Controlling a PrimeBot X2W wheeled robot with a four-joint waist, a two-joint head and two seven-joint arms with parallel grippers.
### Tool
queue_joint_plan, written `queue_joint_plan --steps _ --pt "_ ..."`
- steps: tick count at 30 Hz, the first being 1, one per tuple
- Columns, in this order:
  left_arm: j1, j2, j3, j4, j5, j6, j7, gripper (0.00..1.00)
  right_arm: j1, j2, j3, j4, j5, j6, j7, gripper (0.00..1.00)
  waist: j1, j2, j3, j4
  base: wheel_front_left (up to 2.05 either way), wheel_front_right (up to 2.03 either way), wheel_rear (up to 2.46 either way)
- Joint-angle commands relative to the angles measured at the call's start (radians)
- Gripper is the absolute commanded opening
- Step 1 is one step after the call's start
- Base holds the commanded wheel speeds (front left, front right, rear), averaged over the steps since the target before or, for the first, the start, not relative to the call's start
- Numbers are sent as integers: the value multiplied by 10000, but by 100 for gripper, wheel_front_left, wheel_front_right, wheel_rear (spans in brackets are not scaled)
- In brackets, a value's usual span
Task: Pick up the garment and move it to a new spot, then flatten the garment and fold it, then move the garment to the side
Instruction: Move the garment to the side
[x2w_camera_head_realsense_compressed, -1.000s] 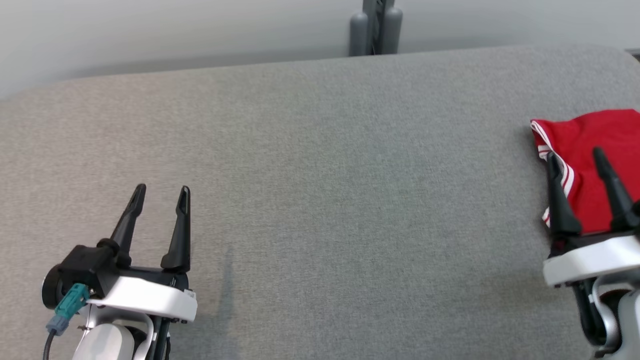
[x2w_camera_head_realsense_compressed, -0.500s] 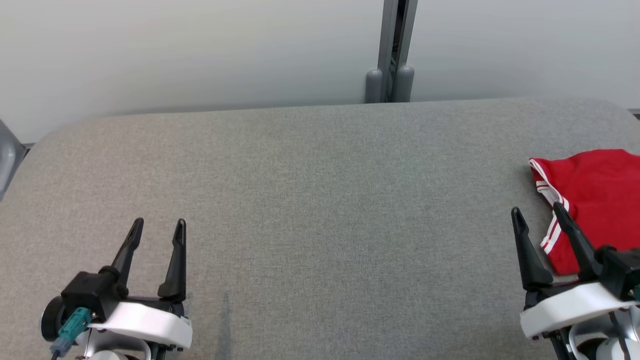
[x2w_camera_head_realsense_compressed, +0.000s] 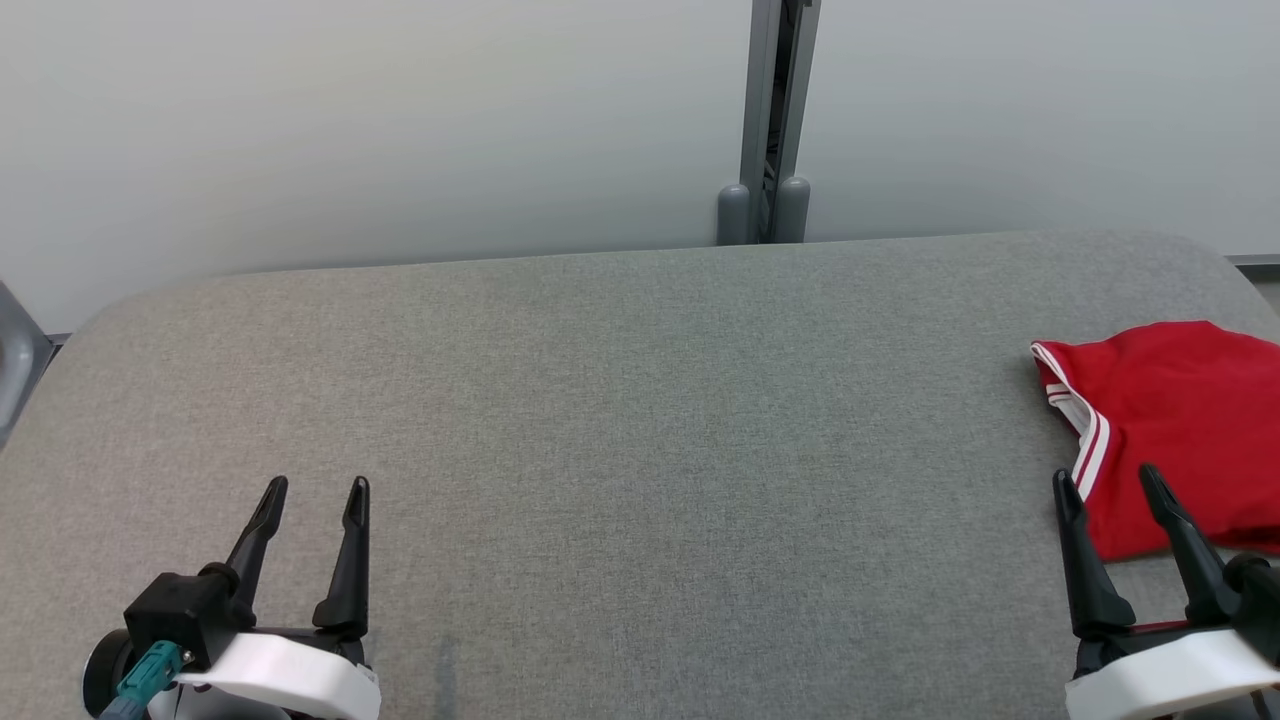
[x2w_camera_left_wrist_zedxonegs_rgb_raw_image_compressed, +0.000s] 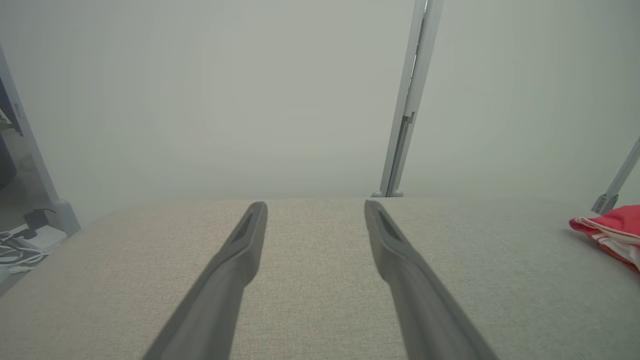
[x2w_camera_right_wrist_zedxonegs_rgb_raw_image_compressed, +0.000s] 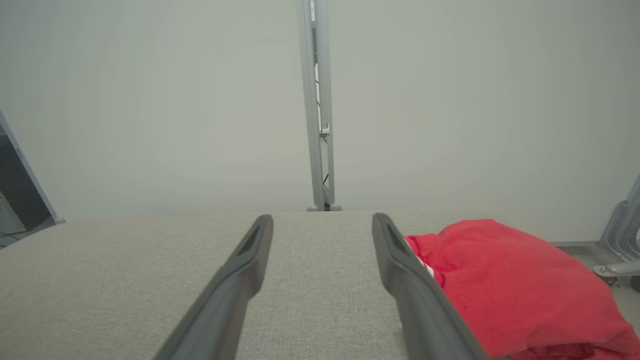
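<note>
Red garment (x2w_camera_head_realsense_compressed: 1180, 420), likely soft and limp: pinch its striped edge (x2w_camera_head_realsense_compressed: 1088, 447). Right gripper (x2w_camera_head_realsense_compressed: 1105, 476) just beside it, left gripper (x2w_camera_head_realsense_compressed: 318, 487) well apart, both spread.

Garment (x2w_camera_head_realsense_compressed: 1185, 425): 1 item, red fabric, 2 white stripes along its left hem. Folded into a compact, slightly puffed bundle. Lies at the far right of the grey padded table (x2w_camera_head_realsense_compressed: 600, 400), resting on it.
</note>
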Motion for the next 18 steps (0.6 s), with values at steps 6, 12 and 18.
queue_joint_plan --steps 6,12,18 --pt "84 86 4 63 -82 11 -21 100 267 83 -133 -197 3 -5 -14 100 0 0 -2 -50 0 0 0" --pt "-41 123 -20 117 -113 16 1 100 248 127 -145 -244 -39 -5 67 100 0 0 18 -63 0 0 0" --pt "-67 143 -55 160 -153 30 -6 100 179 141 -139 -183 -51 -5 48 100 0 0 39 -84 0 0 0"
